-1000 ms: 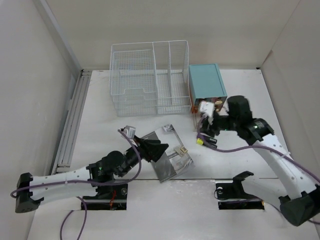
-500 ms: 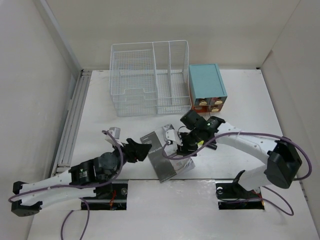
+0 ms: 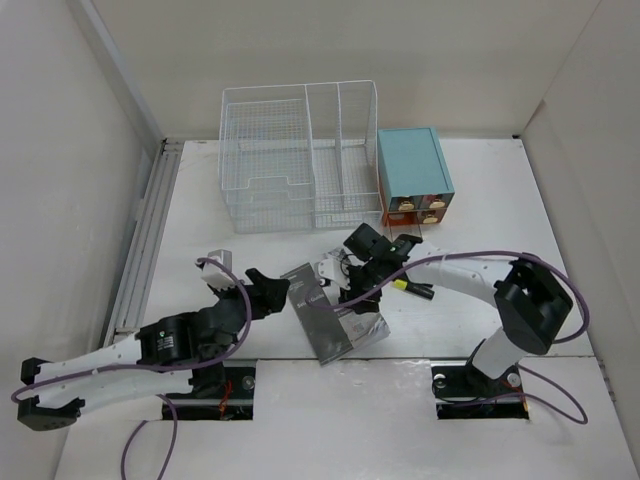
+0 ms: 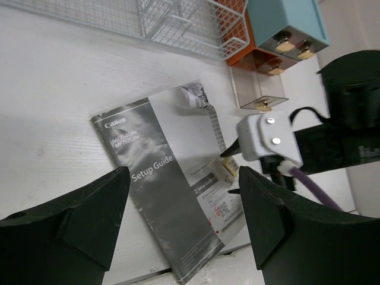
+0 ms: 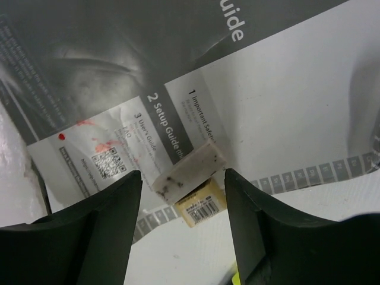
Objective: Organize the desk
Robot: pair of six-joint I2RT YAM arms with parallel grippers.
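On the white desk [image 3: 480, 220] lies a grey "Setup Guide" booklet [image 3: 322, 318] [image 4: 155, 189], near the front edge. A small dirty white eraser [image 5: 189, 171] [image 4: 224, 169] in a yellowish barcode sleeve rests on the booklet's white page. My right gripper [image 3: 353, 290] [image 5: 182, 173] hangs open over it, a finger on each side and a gap on both sides. My left gripper [image 3: 274, 294] [image 4: 183, 172] is open just left of the booklet, pointing at it and holding nothing.
A white wire-mesh rack [image 3: 300, 155] [image 4: 184, 24] stands at the back. To its right is a teal box [image 3: 413, 170] [image 4: 285, 24] with orange drawers, one clear drawer [image 4: 258, 86] pulled out. A yellow-tipped pen [image 3: 408, 286] lies right of the booklet. A crumpled scrap [image 4: 193, 98] sits at the booklet's top.
My right arm swung left from the teal box to the booklet and now stands over the eraser. My left gripper drew back off the booklet. Both grippers opened wider.
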